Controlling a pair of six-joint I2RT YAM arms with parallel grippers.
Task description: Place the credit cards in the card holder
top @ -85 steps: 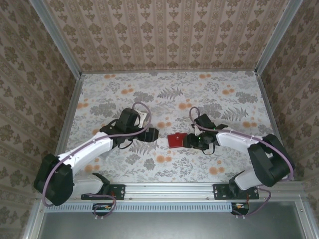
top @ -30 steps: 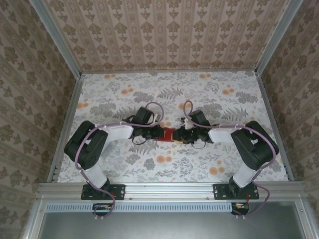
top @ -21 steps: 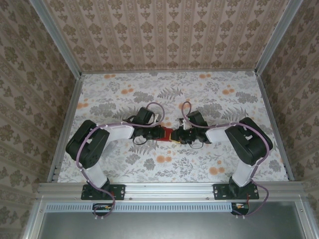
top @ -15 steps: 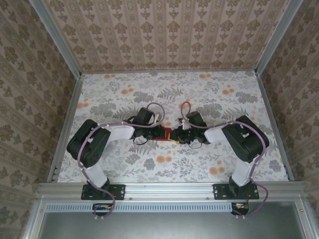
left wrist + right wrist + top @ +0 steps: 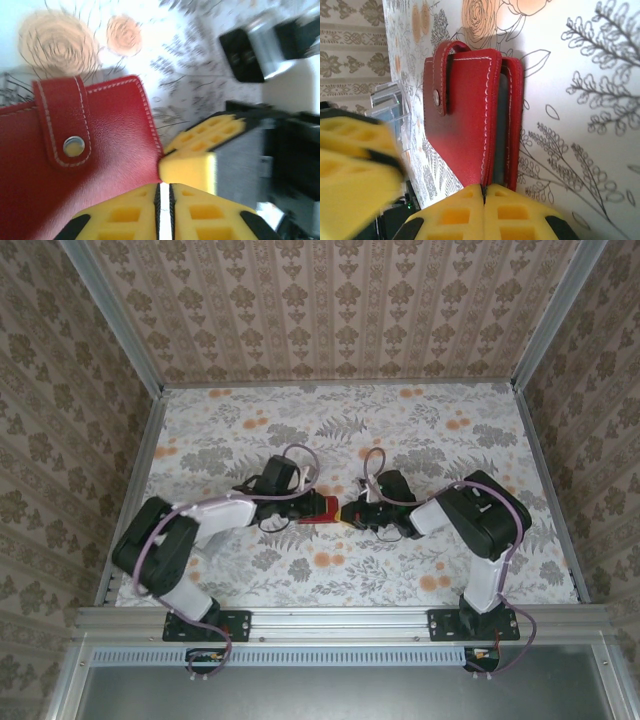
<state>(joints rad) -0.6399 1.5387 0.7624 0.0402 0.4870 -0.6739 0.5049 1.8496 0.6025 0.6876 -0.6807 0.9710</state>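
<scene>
Two grippers of mine meet mid-table on the floral tablecloth (image 5: 420, 430), with patterned wallpaper walls (image 5: 330, 310) all round. The red card holder (image 5: 316, 508) sits folded between them. My right gripper (image 5: 483, 195) is pressed together at its edge. My left gripper (image 5: 164, 200) is nearly closed, and I can't tell if it's pinching anything.

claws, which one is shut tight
The right claw: its yellow fingers meet with no gap. On the left claw a thin pale slit parts the fingers.
</scene>
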